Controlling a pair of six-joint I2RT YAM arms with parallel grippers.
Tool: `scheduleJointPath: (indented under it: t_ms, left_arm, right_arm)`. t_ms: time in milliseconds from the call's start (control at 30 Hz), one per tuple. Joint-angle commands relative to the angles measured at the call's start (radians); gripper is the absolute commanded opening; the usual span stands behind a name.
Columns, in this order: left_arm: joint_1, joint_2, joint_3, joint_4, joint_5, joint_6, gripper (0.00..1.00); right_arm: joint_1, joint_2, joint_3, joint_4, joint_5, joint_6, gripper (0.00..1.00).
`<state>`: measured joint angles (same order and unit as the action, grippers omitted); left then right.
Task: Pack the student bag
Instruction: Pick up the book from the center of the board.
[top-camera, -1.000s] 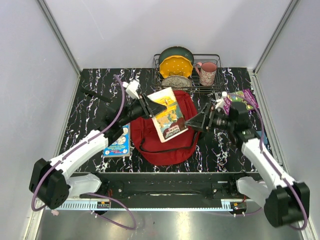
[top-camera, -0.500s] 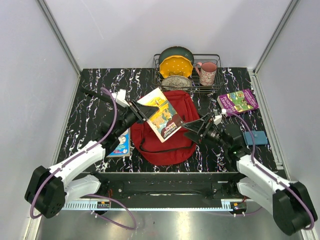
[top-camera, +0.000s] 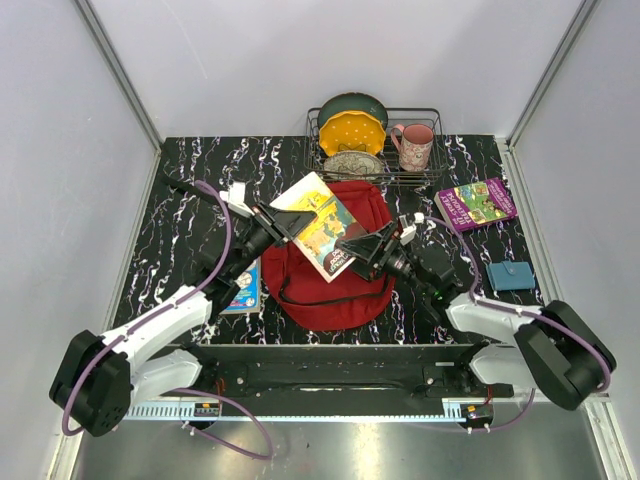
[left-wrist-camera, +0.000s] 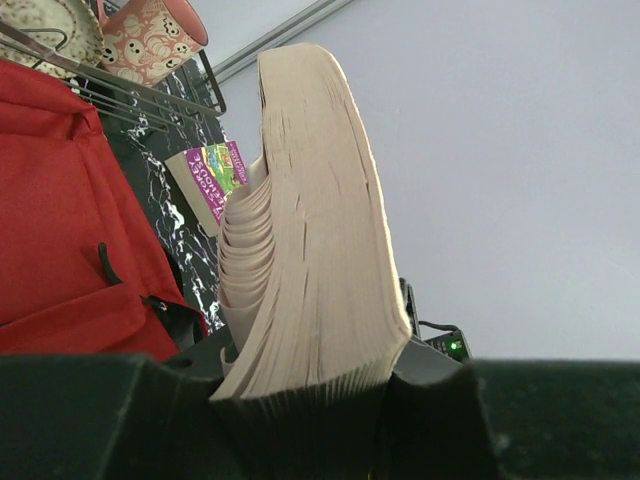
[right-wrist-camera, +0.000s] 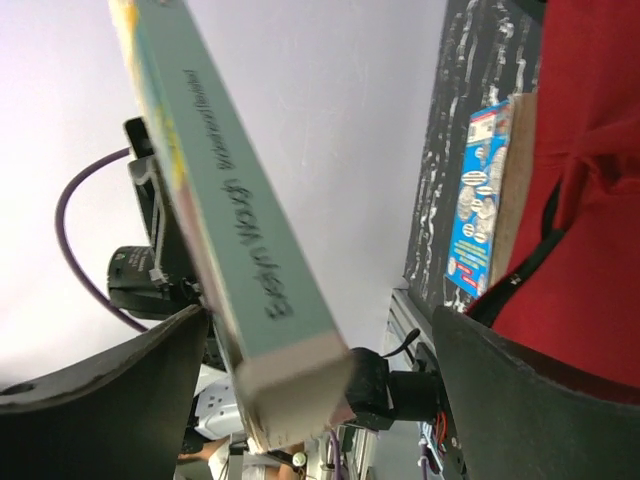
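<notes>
ROBOT: Since a second ago my right arm has swung in from the right side of the table, and my left arm has drawn the book a little toward the left.

OPERATOR: What do your grippers have?

ROBOT: My left gripper (top-camera: 275, 222) is clamped on one end of a thick yellow-covered paperback book (top-camera: 322, 228). The left wrist view shows its cream page edges (left-wrist-camera: 310, 250) fanning up out of my fingers. My right gripper (top-camera: 352, 250) is spread as wide as it goes and grips nothing. In the right wrist view its two dark fingers (right-wrist-camera: 100, 400) stand on either side of the book's pale green spine (right-wrist-camera: 250, 250), apart from it.

OPERATOR: Where is the bag?

ROBOT: The large red fabric backpack (top-camera: 330, 290) lies flat on the black marbled table (top-camera: 190, 210), at the middle, under the raised book.

OPERATOR: And around it?

ROBOT: A thick blue-covered book (top-camera: 240, 290) lies just beside the bag's left edge. A purple-covered book (top-camera: 477, 201) and a small teal case (top-camera: 511, 275) lie to the right, well apart from the bag. At the far edge a wire dish rack (top-camera: 437, 117) holds a yellow plate (top-camera: 351, 133) and a pink mug (top-camera: 414, 146).
</notes>
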<state>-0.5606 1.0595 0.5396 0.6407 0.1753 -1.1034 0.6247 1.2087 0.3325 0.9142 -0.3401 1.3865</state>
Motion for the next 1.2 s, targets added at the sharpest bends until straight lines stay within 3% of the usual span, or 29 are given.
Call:
scheduleJointPath:
  t_ms: [0, 33, 67, 167, 267, 300, 367, 400, 433, 500, 533, 567, 633, 667, 733, 767, 867, 1000, 1167]
  left_arm:
    - [0.002, -0.047, -0.003, 0.198, -0.019, -0.046, 0.0]
    - [0.001, -0.049, -0.004, 0.197, -0.02, -0.046, 0.0]
    - [0.002, -0.052, -0.012, 0.194, -0.023, -0.046, 0.0]
    - [0.002, -0.064, -0.02, 0.174, -0.036, -0.039, 0.0]
    - [0.001, -0.075, -0.026, 0.152, -0.051, -0.029, 0.0]
    - [0.001, -0.081, -0.024, 0.146, -0.054, -0.021, 0.0]
    - [0.001, -0.084, -0.023, 0.128, -0.059, -0.015, 0.0]
    - [0.002, -0.082, -0.021, 0.122, -0.06, -0.01, 0.05]
    - [0.001, -0.082, -0.021, 0.117, -0.06, -0.009, 0.12]
    - [0.001, -0.081, -0.007, 0.09, -0.048, 0.016, 0.35]
    - [0.002, -0.082, 0.002, 0.071, -0.037, 0.037, 0.65]
    - [0.001, -0.085, 0.037, -0.019, -0.017, 0.066, 0.81]
    - [0.002, -0.102, 0.091, -0.164, -0.005, 0.219, 0.99]
    - [0.002, -0.108, 0.143, -0.322, -0.003, 0.275, 0.99]
    - [0.002, -0.128, 0.18, -0.462, -0.011, 0.436, 0.99]
    - [0.001, -0.147, 0.195, -0.563, -0.023, 0.477, 0.99]
    - [0.001, -0.19, 0.189, -0.683, -0.034, 0.603, 0.99]
    - [-0.007, -0.194, 0.186, -0.753, 0.035, 0.718, 0.99]
    - [-0.087, -0.11, 0.241, -0.863, 0.037, 0.803, 0.99]
  right_arm:
    - [0.026, 0.072, 0.063, 0.256, 0.033, 0.02, 0.96]
    - [0.027, 0.101, 0.066, 0.284, 0.033, 0.029, 0.93]
    - [0.029, 0.112, 0.072, 0.328, 0.027, 0.04, 0.83]
    - [0.044, 0.137, 0.068, 0.388, 0.038, 0.052, 0.68]
    - [0.053, 0.129, 0.066, 0.365, 0.041, 0.048, 0.45]
    - [0.056, 0.121, 0.062, 0.358, 0.046, 0.046, 0.29]
    - [0.061, 0.106, 0.054, 0.335, 0.05, 0.046, 0.16]
    - [0.061, 0.097, 0.051, 0.325, 0.052, 0.043, 0.03]
    - [0.063, 0.089, 0.046, 0.321, 0.053, 0.042, 0.0]
    - [0.061, 0.071, 0.042, 0.292, 0.061, 0.029, 0.0]
    - [0.063, 0.037, 0.033, 0.279, 0.07, 0.017, 0.0]
    - [0.061, 0.007, 0.03, 0.205, 0.094, -0.018, 0.0]
    - [0.063, -0.134, 0.033, 0.05, 0.14, -0.073, 0.0]
    - [0.063, -0.194, 0.042, -0.16, 0.203, -0.136, 0.0]
    - [0.063, -0.389, 0.089, -0.411, 0.295, -0.196, 0.0]
    - [0.063, -0.452, 0.106, -0.659, 0.42, -0.228, 0.0]
    - [0.061, -0.682, 0.157, -1.057, 0.673, -0.222, 0.0]
    - [0.063, -0.875, 0.165, -1.244, 0.816, -0.222, 0.0]
    - [0.063, -0.887, 0.238, -1.411, 0.829, -0.23, 0.0]
